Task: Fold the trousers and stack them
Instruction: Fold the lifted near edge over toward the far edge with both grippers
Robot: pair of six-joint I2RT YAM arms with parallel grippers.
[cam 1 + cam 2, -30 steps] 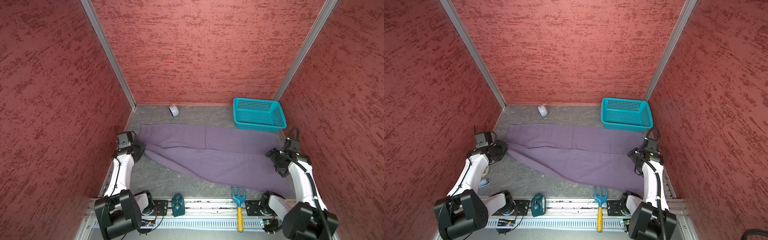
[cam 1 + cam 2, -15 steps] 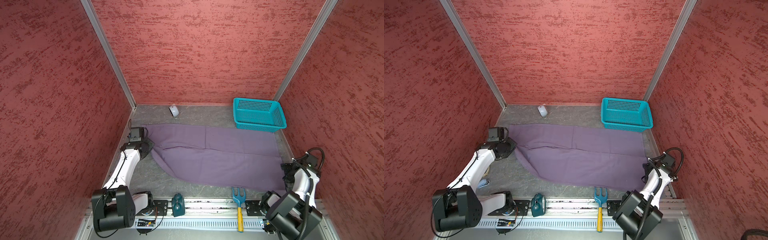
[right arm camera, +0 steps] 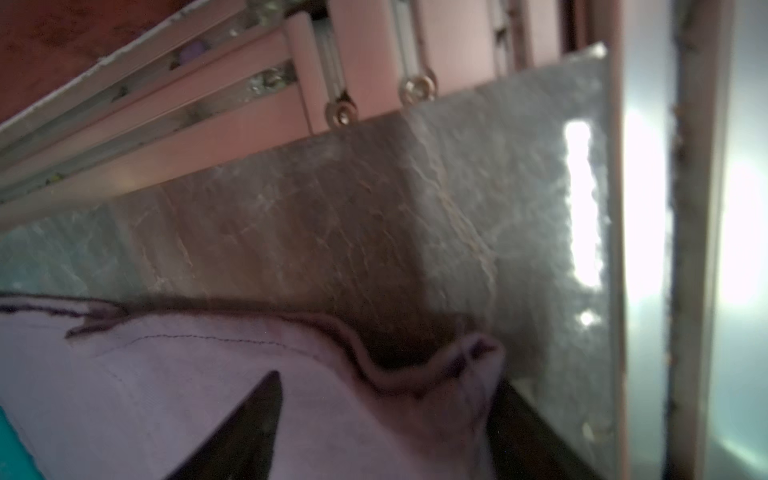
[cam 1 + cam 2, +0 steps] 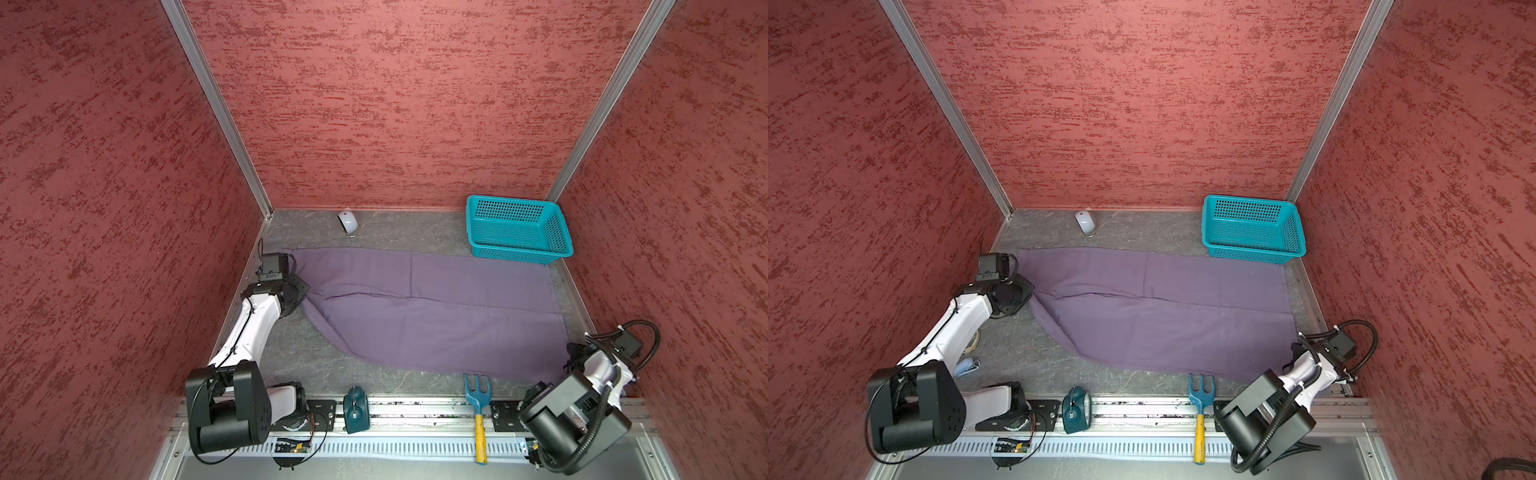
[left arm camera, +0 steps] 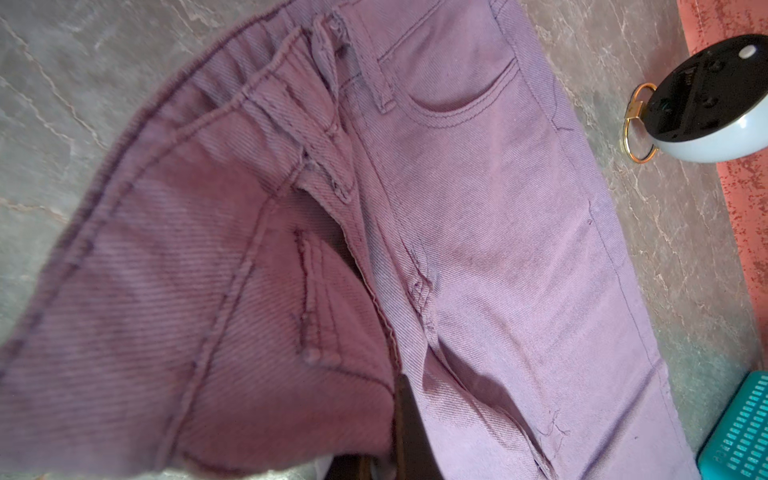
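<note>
The purple-grey trousers (image 4: 436, 316) (image 4: 1167, 320) lie spread across the grey floor, waistband at the left and leg hems at the right. My left gripper (image 4: 301, 291) (image 4: 1027, 293) is shut on the near waistband corner and holds it lifted. In the left wrist view that corner drapes over the gripper (image 5: 386, 457), with belt loops and a pocket beyond. My right gripper (image 4: 571, 361) (image 4: 1293, 353) is down at the near right hem. In the right wrist view its fingers (image 3: 257, 419) stand apart with the rumpled hem (image 3: 415, 374) between them.
A teal basket (image 4: 519, 232) (image 4: 1252, 230) stands at the back right, touching the trousers' far edge. A white mouse-shaped gadget (image 4: 348, 221) (image 5: 715, 104) lies by the back wall. A blue hand fork (image 4: 478, 399) and a dark teal object (image 4: 356, 409) rest on the front rail. Red walls stand close on three sides.
My left gripper has carried the waistband corner slightly rightward. My right arm pulled back to the near right corner at the hem, and its jaws have narrowed.
</note>
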